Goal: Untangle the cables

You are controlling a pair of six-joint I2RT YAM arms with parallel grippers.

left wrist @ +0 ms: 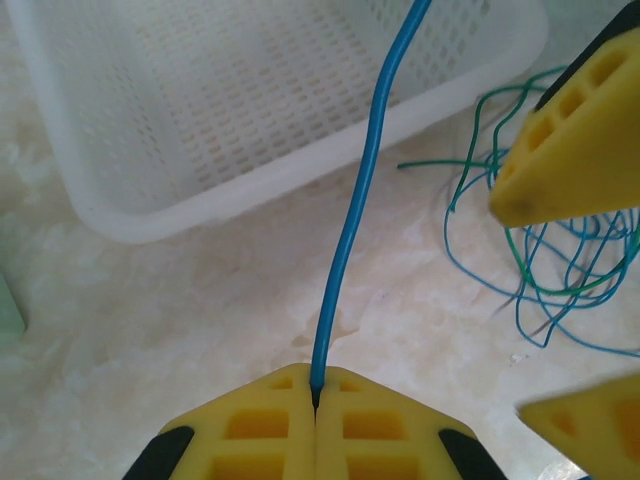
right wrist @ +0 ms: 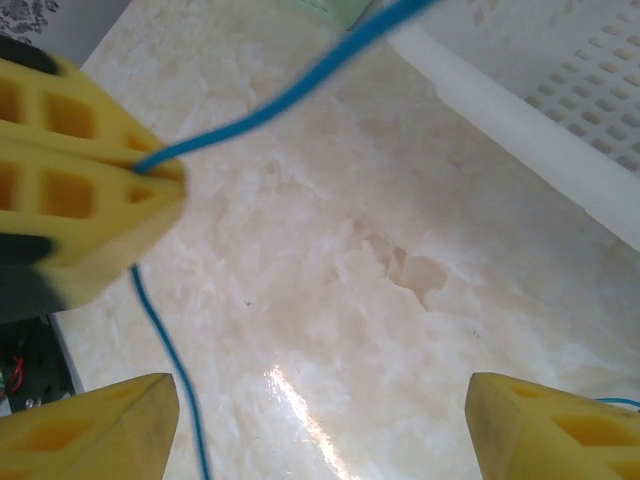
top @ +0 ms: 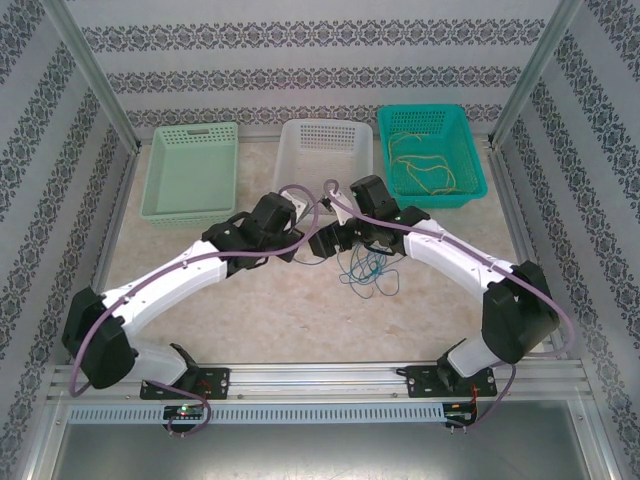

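From above, the left arm (top: pixel 170 285) rises from its base at 7 o'clock, elbows out toward 8 o'clock and reaches in to the centre; the right arm (top: pixel 460 255) mirrors it from 5 o'clock, elbow at 4 o'clock. The wrists meet near the middle. The left gripper (left wrist: pixel 316 392) has its yellow fingers pressed together, pinching a blue cable (left wrist: pixel 350 210) at the tips. The right gripper (right wrist: pixel 322 390) sits just beside it at 3 o'clock, fingers spread wide apart

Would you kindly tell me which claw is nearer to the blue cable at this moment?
Left. The left claw is shut on the blue cable, pinching it; the right claw stands open close beside it, not gripping it.
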